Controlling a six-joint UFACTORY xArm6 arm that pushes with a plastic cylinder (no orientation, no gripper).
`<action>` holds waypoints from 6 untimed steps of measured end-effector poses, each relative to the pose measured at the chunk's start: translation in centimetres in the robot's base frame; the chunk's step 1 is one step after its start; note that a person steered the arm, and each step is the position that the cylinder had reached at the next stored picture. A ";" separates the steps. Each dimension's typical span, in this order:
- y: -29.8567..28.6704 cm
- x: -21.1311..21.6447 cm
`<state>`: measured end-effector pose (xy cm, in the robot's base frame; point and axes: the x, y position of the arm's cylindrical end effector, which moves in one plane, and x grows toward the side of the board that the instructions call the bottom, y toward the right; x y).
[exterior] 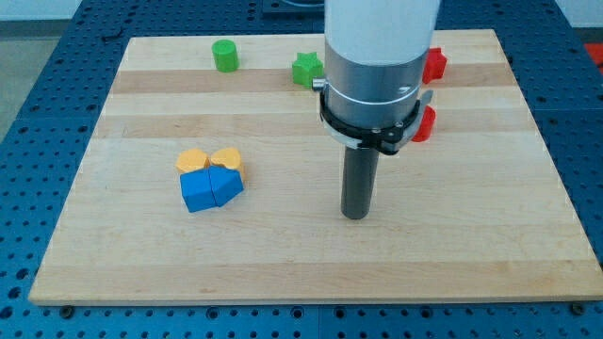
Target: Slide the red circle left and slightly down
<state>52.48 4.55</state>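
Resting on the pale wooden desk [283,273], my tip [355,216] stood a little right of the board's middle, at the bottom of a straight dark rod below the arm's wide white and silver body [377,56]. As an end effector it was only that rod: nothing on it could open or close, and it held nothing.

The small red circle block [424,124] lay up and to the view's right of my tip, partly hidden behind the arm's black collar, so only its right part showed. My tip stood apart from it. A second red block [434,64], its shape unclear, sat higher up near the view's top right, also half covered by the arm.

A green star-shaped block [305,69] lay just left of the arm's body, and a green round cylinder block [225,56] sat further left near the top edge.

Well to the left of my tip, four blocks were bunched together: two orange rounded blocks [209,160] side by side, touching two blue angular blocks [210,189] directly below them.
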 end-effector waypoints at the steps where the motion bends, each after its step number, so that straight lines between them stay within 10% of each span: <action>1: 3.5 -0.8; 6: 10.0 -17.2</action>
